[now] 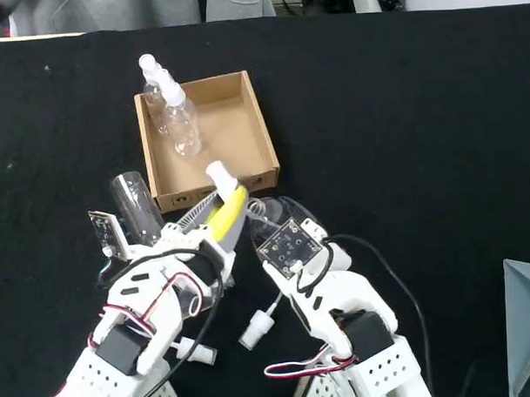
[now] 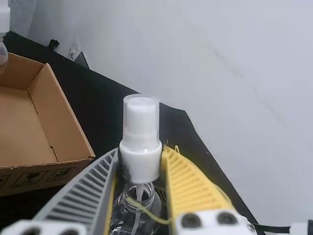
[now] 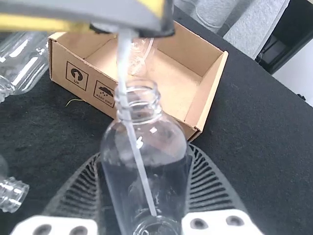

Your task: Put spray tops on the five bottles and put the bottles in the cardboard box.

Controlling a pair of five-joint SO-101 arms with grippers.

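Note:
My left gripper (image 1: 222,193) (image 2: 141,164) is shut on a white spray top (image 1: 219,174) (image 2: 141,142), just in front of the cardboard box (image 1: 150,150) (image 2: 58,122) (image 3: 83,73). The top's thin dip tube (image 3: 131,137) hangs down into the open neck of a clear bottle (image 1: 260,210) (image 3: 146,161). My right gripper (image 1: 269,217) (image 3: 144,155) is shut on that bottle and holds it upright under the top. The cap sits a little above the neck, not seated. Two capped bottles (image 1: 182,123) lean in the box's far left corner.
An uncapped clear bottle (image 1: 135,207) (image 3: 19,58) lies on its side left of the left arm, near the box's front corner. Another bare bottle neck (image 3: 12,193) lies close by. Two loose spray tops (image 1: 256,328) (image 1: 194,349) lie on the black cloth between the arms. A grey object (image 1: 526,329) sits at the right edge.

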